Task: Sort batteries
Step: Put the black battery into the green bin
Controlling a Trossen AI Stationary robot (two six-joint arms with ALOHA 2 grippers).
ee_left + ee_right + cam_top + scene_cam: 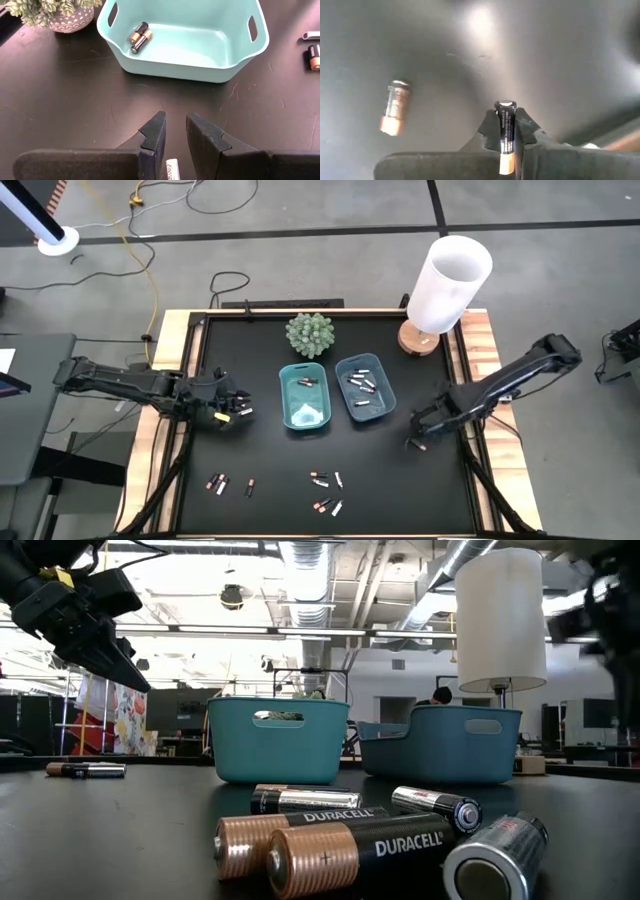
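Your right tool (509,131) is pinching a dark battery (506,135) with a copper end, just above the bench (260,450) near its right edge. Your left tool (175,131) is open above a white battery (171,170) left of the two teal trays (305,395).

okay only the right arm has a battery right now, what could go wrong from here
The right gripper pinches a dark battery narrowly between its fingertips; it might slip on the way to the trays. The left gripper is open above a white battery, but the nearest tray holds only dark, copper-ended cells, so dropping it there would mix types.
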